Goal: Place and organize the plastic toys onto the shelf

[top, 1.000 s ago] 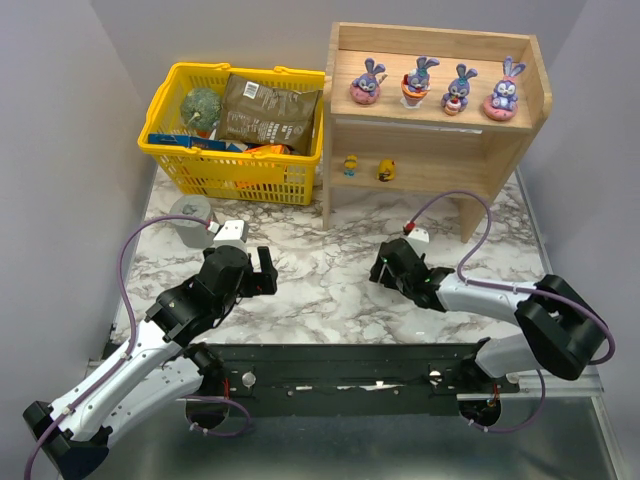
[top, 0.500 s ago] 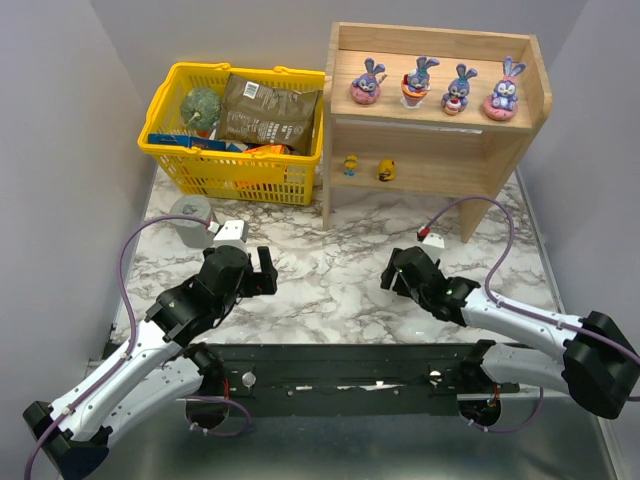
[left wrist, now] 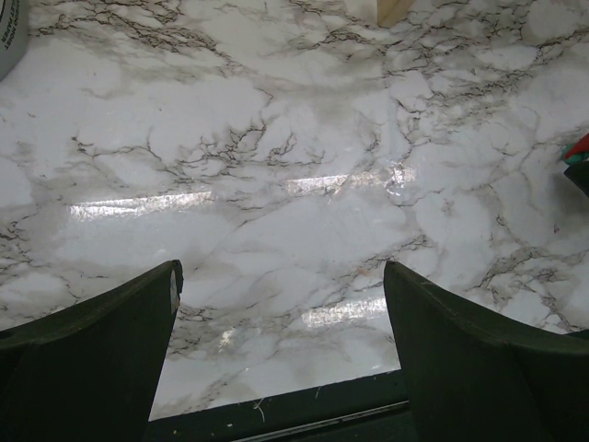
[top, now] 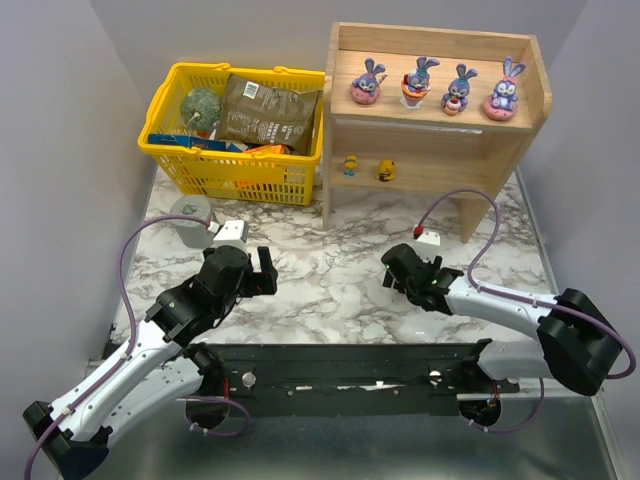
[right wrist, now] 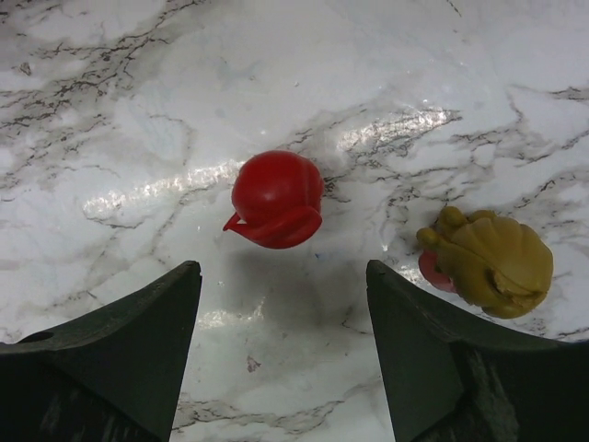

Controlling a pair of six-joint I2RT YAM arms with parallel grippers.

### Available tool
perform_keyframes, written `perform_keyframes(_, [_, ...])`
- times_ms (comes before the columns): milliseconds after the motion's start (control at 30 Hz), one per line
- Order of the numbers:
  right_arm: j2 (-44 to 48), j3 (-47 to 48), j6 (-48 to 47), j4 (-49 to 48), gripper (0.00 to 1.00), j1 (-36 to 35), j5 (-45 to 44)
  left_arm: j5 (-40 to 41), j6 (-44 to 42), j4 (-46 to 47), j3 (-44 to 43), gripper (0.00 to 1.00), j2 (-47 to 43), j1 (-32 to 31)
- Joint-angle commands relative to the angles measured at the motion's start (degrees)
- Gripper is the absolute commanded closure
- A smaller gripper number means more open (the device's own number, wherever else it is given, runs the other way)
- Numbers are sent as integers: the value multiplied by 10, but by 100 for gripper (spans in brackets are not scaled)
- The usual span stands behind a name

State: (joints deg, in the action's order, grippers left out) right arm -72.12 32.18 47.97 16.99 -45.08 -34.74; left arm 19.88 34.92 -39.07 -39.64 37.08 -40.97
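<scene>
Gaping wide over the marble counter, the right pincer faces a small red plastic figurine; the left pincer is even wider.

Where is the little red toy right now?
In the right wrist view the red toy lies on the marble tabletop just ahead of the open right tool, a tan figurine beside it.

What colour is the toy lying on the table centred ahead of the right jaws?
The toy is plain glossy red; the right wrist view shows it best.
</scene>
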Motion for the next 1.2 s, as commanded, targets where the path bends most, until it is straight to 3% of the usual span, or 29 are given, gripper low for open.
perform_keyframes(0, [-27, 26, -1, -13, 20, -4, -39, -2, -5, 5, -6, 1, -3, 2])
perform_keyframes(300, [-69, 42, 16, -19, 21, -1, -66, -2, -5, 5, -6, 1, -4, 2])
perform_keyframes(867, [-106, 60, -7, -53, 35, 20, -80, -5, -5, 6, -5, 1, -1, 2])
perform_keyframes(1167, [-112, 56, -9, -62, 38, 31, -80, -5, -6, 6, -6, 1, 0, 2])
